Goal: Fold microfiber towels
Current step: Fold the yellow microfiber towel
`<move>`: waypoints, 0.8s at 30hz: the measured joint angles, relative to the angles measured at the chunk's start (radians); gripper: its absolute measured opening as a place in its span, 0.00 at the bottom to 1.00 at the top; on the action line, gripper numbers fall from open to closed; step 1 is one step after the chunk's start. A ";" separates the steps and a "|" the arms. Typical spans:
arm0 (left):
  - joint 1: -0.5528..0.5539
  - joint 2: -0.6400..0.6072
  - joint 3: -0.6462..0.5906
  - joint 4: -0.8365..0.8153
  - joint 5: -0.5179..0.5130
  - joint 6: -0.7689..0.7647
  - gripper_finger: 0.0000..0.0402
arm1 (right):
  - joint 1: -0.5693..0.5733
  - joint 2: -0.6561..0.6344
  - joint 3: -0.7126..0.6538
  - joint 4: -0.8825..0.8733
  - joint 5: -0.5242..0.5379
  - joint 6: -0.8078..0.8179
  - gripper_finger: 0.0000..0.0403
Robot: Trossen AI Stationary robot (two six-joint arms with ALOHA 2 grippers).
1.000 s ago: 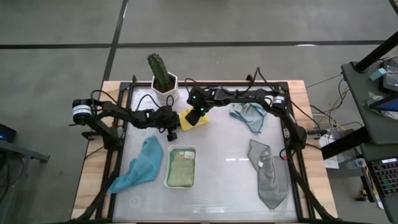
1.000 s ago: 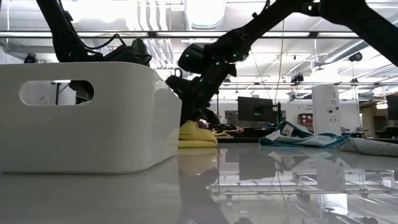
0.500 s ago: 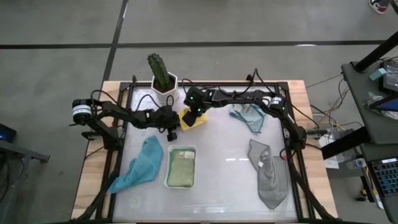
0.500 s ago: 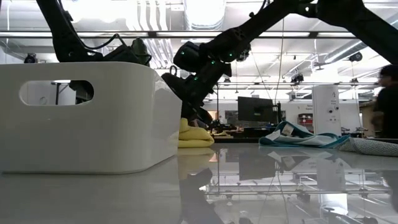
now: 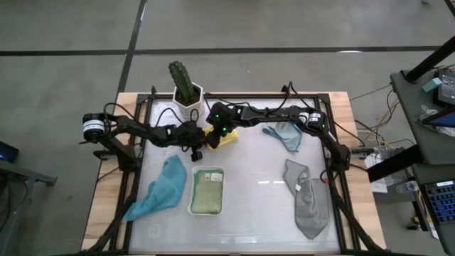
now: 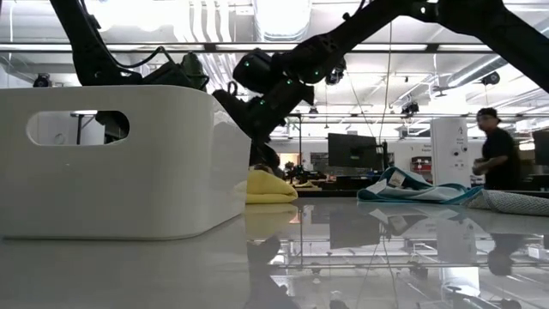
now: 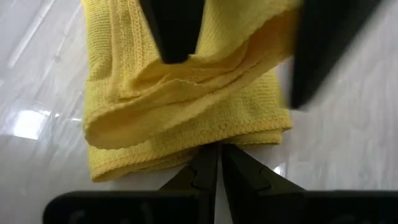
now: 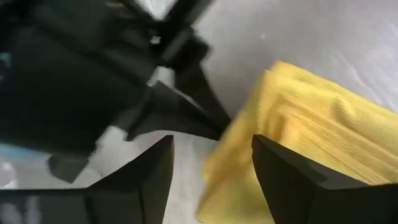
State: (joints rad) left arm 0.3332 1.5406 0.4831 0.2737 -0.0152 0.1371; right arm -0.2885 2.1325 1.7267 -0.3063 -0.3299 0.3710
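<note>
The yellow towel (image 7: 186, 106) lies folded in several layers on the table at the far middle (image 5: 227, 139). My left gripper (image 7: 217, 155) is shut, with its tips at the towel's near hem (image 5: 197, 146). My right gripper (image 8: 211, 180) stands open just above the towel (image 6: 262, 154), one finger to each side of its thick folded end, touching nothing that I can see. The teal towel (image 5: 163, 186), the light blue towel (image 5: 284, 134) and the grey towel (image 5: 307, 199) lie crumpled on the table. The pale green towel (image 5: 206, 192) lies in the white tray (image 5: 192, 203). My left gripper comes in slanting down from the table's left, and its shut fingertips (image 7: 208, 163) meet the yellow towel's hemmed edge (image 7: 249, 132). Whether a layer is caught between them, I cannot tell. The towel lies flat on the table.
A potted cactus (image 5: 186, 91) stands at the far edge just behind both grippers. The white tray's wall (image 6: 129, 163) fills the left of the low view. Bare table shows in the middle and at the near edge (image 5: 249, 227). A person (image 6: 497, 159) walks in the room behind.
My right gripper has opened and let go of the yellow towel, then drawn a little up and toward the table's left. The towel's folded-over part has dropped onto the layers beneath and lies still.
</note>
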 joint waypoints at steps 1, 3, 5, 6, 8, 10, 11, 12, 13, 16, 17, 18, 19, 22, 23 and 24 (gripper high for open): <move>0.000 0.000 0.000 0.000 0.000 0.000 0.02 | 0.002 -0.002 0.000 0.002 -0.015 -0.015 0.52; 0.000 -0.001 0.000 -0.002 0.000 0.000 0.02 | 0.006 -0.008 0.004 0.000 -0.051 -0.045 0.51; 0.000 -0.002 0.000 -0.003 0.000 0.000 0.02 | 0.008 -0.014 0.018 -0.008 -0.078 -0.067 0.51; 0.000 -0.002 0.000 -0.004 0.000 0.000 0.02 | 0.008 -0.021 0.024 -0.020 -0.085 -0.084 0.50; 0.000 -0.003 0.000 -0.004 0.000 -0.001 0.02 | 0.008 -0.037 0.032 -0.057 -0.090 -0.160 0.49; 0.000 -0.003 0.000 -0.005 0.000 -0.001 0.02 | 0.007 -0.056 0.034 -0.113 -0.089 -0.269 0.47; 0.000 -0.003 0.000 -0.006 0.000 -0.001 0.02 | 0.007 -0.064 0.034 -0.144 -0.089 -0.332 0.46; 0.000 -0.003 0.000 -0.008 0.000 0.000 0.02 | 0.007 -0.072 0.034 -0.182 -0.088 -0.405 0.46; 0.000 -0.004 0.000 -0.009 0.000 0.000 0.02 | 0.007 -0.079 0.033 -0.228 -0.086 -0.488 0.45; 0.000 -0.004 0.001 -0.011 0.000 -0.001 0.02 | 0.014 -0.085 0.033 -0.312 -0.037 -0.660 0.44; 0.000 -0.004 0.001 -0.011 0.000 0.000 0.02 | 0.015 -0.085 0.029 -0.311 0.004 -0.678 0.43; 0.000 -0.004 0.001 -0.011 0.000 0.000 0.02 | 0.017 -0.085 0.022 -0.305 0.043 -0.692 0.43; 0.000 -0.004 0.001 -0.011 0.000 0.000 0.02 | 0.020 -0.079 0.016 -0.294 0.072 -0.709 0.42; 0.000 -0.004 0.001 -0.011 0.000 0.000 0.02 | 0.025 -0.073 0.000 -0.249 0.091 -0.739 0.41; 0.000 -0.004 0.000 -0.011 0.000 0.000 0.02 | 0.029 -0.069 -0.009 -0.221 0.100 -0.739 0.41; 0.000 -0.004 0.001 -0.011 0.000 0.000 0.02 | 0.032 -0.066 -0.017 -0.183 0.110 -0.738 0.40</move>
State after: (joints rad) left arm 0.3332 1.5368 0.4839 0.2626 -0.0151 0.1368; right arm -0.2560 2.0662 1.7098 -0.4888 -0.2197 -0.3672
